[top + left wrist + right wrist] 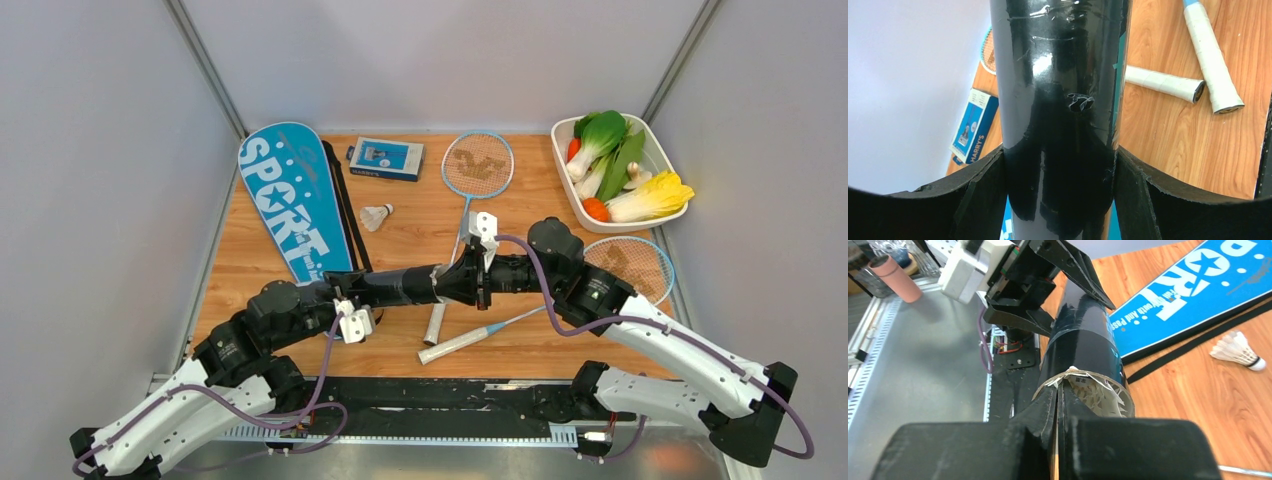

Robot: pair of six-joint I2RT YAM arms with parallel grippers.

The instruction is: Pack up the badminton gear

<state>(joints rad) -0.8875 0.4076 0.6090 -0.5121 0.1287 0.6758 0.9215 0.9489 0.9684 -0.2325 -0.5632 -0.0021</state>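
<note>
I count two light-blue rackets, one white feather shuttlecock, one blue cover; left fingers clamp the black tube, right fingers pinched together.

The left arm and the right arm are each built from white shell links, dotted with small dark screw holes and joined by black cylindrical joint housings. A purple cable is routed along the outside of each arm in loose loops, and a white camera block is mounted at each wrist. The left pincer and the right pincer are fitted with matte black wedge-shaped fingers with rough, worn edges.
</note>
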